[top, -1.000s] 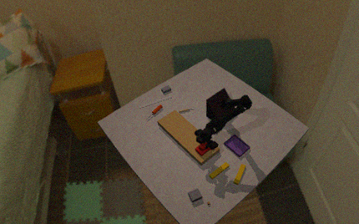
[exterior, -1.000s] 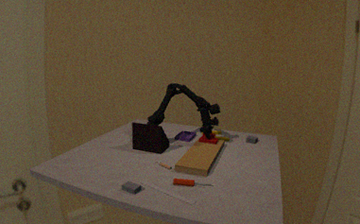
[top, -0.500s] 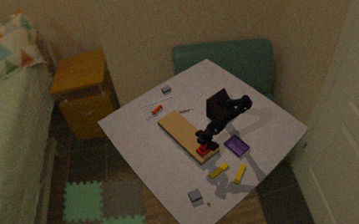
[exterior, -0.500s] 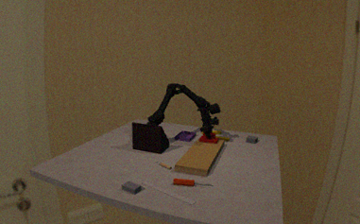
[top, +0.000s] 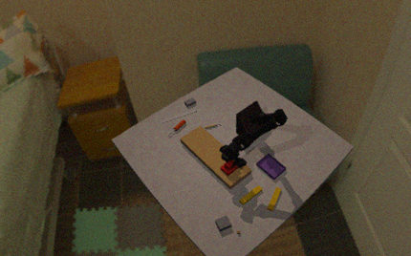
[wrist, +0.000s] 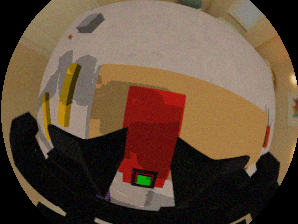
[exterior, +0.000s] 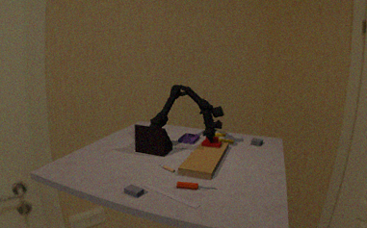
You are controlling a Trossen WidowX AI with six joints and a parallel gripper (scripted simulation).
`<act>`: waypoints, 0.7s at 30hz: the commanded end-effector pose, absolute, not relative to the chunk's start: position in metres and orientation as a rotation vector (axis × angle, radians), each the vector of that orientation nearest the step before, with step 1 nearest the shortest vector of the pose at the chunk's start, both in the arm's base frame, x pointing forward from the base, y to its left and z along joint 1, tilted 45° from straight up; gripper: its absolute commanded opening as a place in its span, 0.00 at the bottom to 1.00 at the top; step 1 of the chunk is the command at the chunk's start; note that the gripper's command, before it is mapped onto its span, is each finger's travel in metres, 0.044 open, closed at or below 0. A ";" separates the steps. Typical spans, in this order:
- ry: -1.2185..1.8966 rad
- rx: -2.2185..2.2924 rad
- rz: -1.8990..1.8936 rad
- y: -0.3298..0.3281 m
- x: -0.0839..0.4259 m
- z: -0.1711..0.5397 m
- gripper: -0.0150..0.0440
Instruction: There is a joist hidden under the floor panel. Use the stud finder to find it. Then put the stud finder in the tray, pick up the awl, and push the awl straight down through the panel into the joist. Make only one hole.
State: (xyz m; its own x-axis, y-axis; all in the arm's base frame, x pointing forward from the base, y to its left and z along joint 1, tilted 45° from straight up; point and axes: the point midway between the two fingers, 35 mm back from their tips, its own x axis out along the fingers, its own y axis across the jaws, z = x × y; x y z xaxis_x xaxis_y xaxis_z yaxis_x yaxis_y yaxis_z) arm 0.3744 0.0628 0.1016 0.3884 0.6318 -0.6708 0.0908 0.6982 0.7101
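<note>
The red stud finder (top: 227, 168) (exterior: 211, 144) (wrist: 156, 112) is between the fingers of my gripper (top: 235, 163) (exterior: 211, 138) (wrist: 150, 132), which is shut on it. It is at or just above the top of the tan floor panel (top: 199, 146) (exterior: 204, 163) (wrist: 222, 117), near the end by the yellow blocks; I cannot tell if it touches. Its small display glows green in the wrist view. The awl (top: 179, 125) (exterior: 187, 185) (wrist: 267, 136), with an orange handle and thin shaft, lies on the table beyond the panel's other end. The purple tray (top: 270, 166) (exterior: 188, 138) holds nothing that I can see.
Two yellow blocks (top: 250, 195) (top: 275, 199) lie near the panel's end. Grey blocks (top: 223, 223) (top: 190, 102) (exterior: 133, 191) lie toward opposite table corners. A small pencil-like piece (top: 211, 127) (exterior: 168, 168) and a thin rod (top: 180, 116) (exterior: 174, 196) lie near the awl.
</note>
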 end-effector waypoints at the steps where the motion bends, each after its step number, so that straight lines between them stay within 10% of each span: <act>1: 1.144 0.756 0.383 0.050 0.372 0.088 0.25; 21: 1.146 0.753 0.381 -0.002 0.364 0.035 0.25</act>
